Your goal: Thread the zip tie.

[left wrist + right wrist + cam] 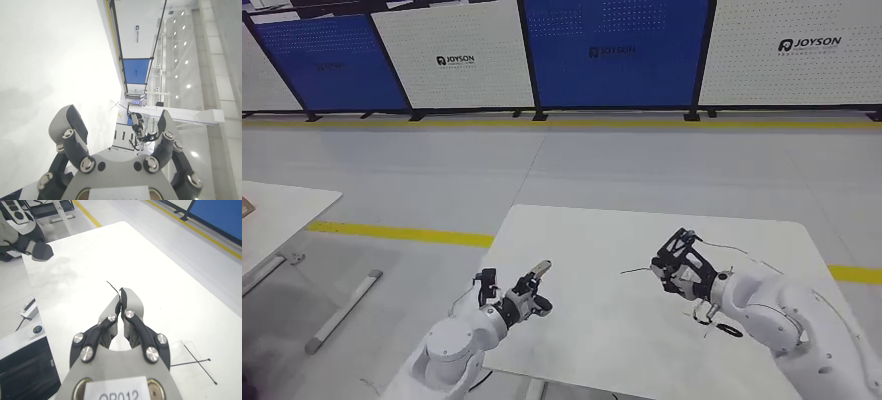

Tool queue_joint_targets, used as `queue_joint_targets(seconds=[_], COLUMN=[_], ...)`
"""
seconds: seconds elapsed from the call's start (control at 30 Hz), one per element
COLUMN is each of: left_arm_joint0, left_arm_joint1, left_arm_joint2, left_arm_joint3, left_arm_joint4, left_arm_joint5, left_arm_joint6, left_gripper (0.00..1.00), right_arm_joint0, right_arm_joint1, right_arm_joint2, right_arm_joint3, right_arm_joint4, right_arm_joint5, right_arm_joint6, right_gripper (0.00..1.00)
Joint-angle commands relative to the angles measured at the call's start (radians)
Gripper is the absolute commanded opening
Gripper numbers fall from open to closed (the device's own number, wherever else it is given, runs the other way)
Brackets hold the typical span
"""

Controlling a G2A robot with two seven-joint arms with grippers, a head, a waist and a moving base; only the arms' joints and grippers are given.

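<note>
The right fingers [120,295] are clamped on the zip tie [112,286], its thin tail poking out above the table [160,279]. The left fingers [76,121] stand apart, well to the left. I'd hold that tail level and bring both together slowly. Spare ties [196,362] lie near right.

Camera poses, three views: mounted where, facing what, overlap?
Top view: above arms, looking down at table; shows both arms, left tool open, right tool gripping zip tie.
Left wrist view: along own tool, across table toward right arm.
Right wrist view: over own tool, down at table, left tool beyond.
Wrist views share two crossed spare ties.
</note>
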Motion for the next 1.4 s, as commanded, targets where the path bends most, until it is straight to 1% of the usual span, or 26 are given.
queue_joint_targets(seconds=[0.0,0.27,0.3,0.37,0.4,0.47,0.53,0.6,0.63,0.7,0.73,0.77,0.8,0.83,0.93,0.97,1.0,1.03,1.3,1.33,1.37], left_arm_joint0=[-0.032,-0.032,-0.029,-0.032,-0.036,-0.041,-0.041,-0.039,-0.042,-0.060,-0.071,-0.083,-0.101,-0.128,-0.198,-0.227,-0.276,-0.290,-0.290,-0.288,-0.284], left_arm_joint1=[0.008,0.008,0.008,0.011,0.015,0.026,0.044,0.063,0.081,0.104,0.122,0.137,0.151,0.171,0.217,0.234,0.256,0.261,0.261,0.260,0.258], left_arm_joint2=[0.030,0.030,0.036,0.028,0.020,0.013,0.013,0.031,0.054,0.079,0.112,0.139,0.164,0.203,0.305,0.346,0.392,0.400,0.400,0.403,0.413], left_arm_joint3=[0.028,0.028,0.039,0.059,0.065,0.065,0.062,0.063,0.066,0.057,0.059,0.063,0.067,0.071,0.084,0.090,0.097,0.098,0.098,0.101,0.108], left_arm_joint4=[-0.053,-0.053,-0.074,-0.153,-0.207,-0.262,-0.302,-0.343,-0.361,-0.413,-0.439,-0.463,-0.490,-0.527,-0.628,-0.669,-0.727,-0.740,-0.740,-0.743,-0.765], left_arm_joint5=[0.000,0.000,0.000,0.000,0.000,0.000,0.000,0.000,0.000,0.000,0.000,0.000,0.000,0.000,0.000,0.000,0.000,0.000,0.000,0.000,0.000], left_arm_joint6=[0.030,0.030,0.014,-0.033,-0.054,-0.080,-0.096,-0.107,-0.115,-0.093,-0.081,-0.071,-0.052,-0.026,0.037,0.058,0.094,0.106,0.106,0.109,0.114], left_gripper=[1.00,1.00,1.00,1.00,1.00,1.00,1.00,1.00,1.00,1.00,1.00,1.00,1.00,1.00,1.00,1.00,1.00,1.00,1.00,1.00,1.00], right_arm_joint0=[-0.002,-0.002,-0.003,-0.008,-0.009,-0.005,0.003,0.013,0.022,0.039,0.049,0.056,0.062,0.068,0.076,0.078,0.079,0.079,0.079,0.079,0.077], right_arm_joint1=[0.000,0.000,0.000,0.000,0.000,0.002,0.005,0.008,0.010,0.012,0.014,0.015,0.016,0.018,0.022,0.023,0.024,0.024,0.024,0.024,0.024], right_arm_joint2=[0.000,0.000,0.000,-0.010,-0.020,-0.036,-0.056,-0.078,-0.099,-0.133,-0.156,-0.170,-0.180,-0.190,-0.207,-0.210,-0.211,-0.211,-0.211,-0.211,-0.211], right_arm_joint3=[-0.001,-0.001,-0.002,-0.024,-0.041,-0.063,-0.080,-0.092,-0.103,-0.115,-0.121,-0.122,-0.122,-0.123,-0.123,-0.122,-0.121,-0.121,-0.121,-0.121,-0.122], right_arm_joint4=[0.008,0.008,0.003,-0.060,-0.100,-0.151,-0.197,-0.226,-0.242,-0.279,-0.301,-0.312,-0.321,-0.332,-0.350,-0.350,-0.349,-0.349,-0.349,-0.349,-0.353], right_arm_joint5=[0.000,0.000,0.001,0.000,0.000,0.000,0.000,0.000,0.000,0.000,0.000,0.000,0.000,0.000,0.000,0.000,0.000,0.000,0.000,0.000,0.000], right_arm_joint6=[-0.001,-0.001,-0.003,-0.016,-0.026,-0.040,-0.053,-0.053,-0.051,-0.055,-0.060,-0.066,-0.072,-0.079,-0.094,-0.098,-0.099,-0.099,-0.099,-0.099,-0.102], right_gripper=[0.00,0.00,0.00,0.00,0.00,0.00,0.00,0.00,0.00,0.00,0.00,0.00,0.00,0.00,0.00,0.00,0.00,0.00,0.00,0.00,0.00])
